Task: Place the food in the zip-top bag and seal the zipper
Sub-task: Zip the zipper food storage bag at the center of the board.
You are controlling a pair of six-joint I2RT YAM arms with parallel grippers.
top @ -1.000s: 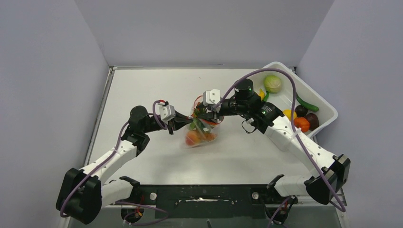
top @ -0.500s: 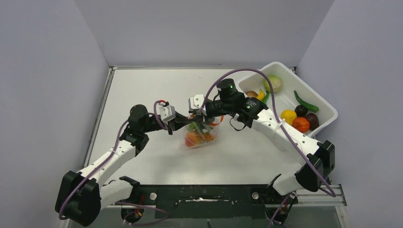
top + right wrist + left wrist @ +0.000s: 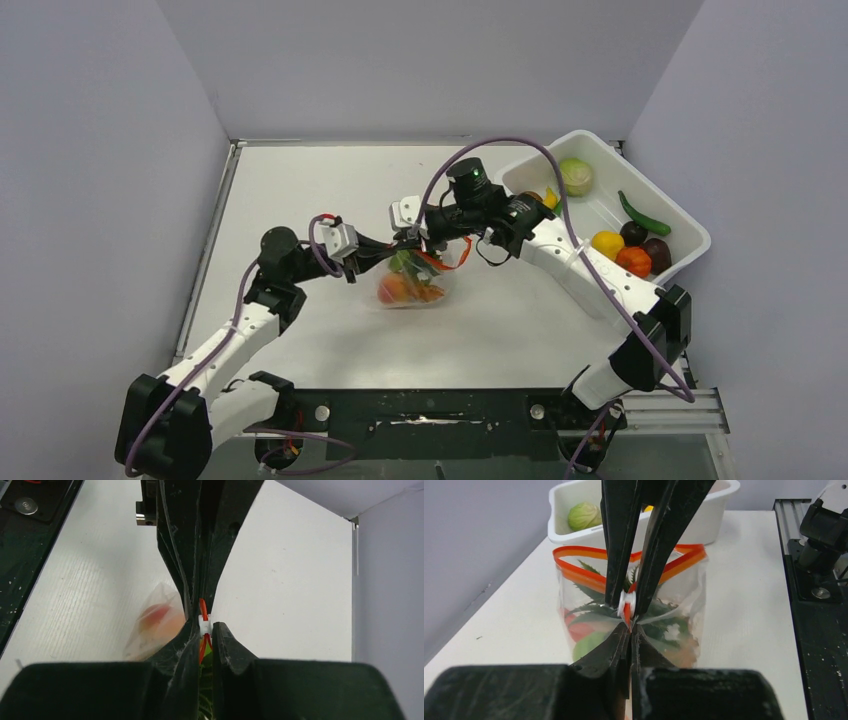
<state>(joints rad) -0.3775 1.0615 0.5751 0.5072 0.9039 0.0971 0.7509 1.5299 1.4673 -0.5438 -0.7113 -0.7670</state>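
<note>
My left gripper (image 3: 630,628) and right gripper (image 3: 204,628) pinch 1 end of the zipper (image 3: 676,564).
Left jaws are clamped on the strip just beside its white end piece (image 3: 626,602), and right jaws squeeze that piece. The zip-top bag (image 3: 686,612), mouth gaping, holds food (image 3: 402,291) mid-table (image 3: 300,190).

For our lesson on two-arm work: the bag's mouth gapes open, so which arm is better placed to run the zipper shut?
Right, probably. The right end effector pinches the white slider, while the left end effector is clamped on the edge of the zip-top bag beside it, suited to anchoring.
</note>
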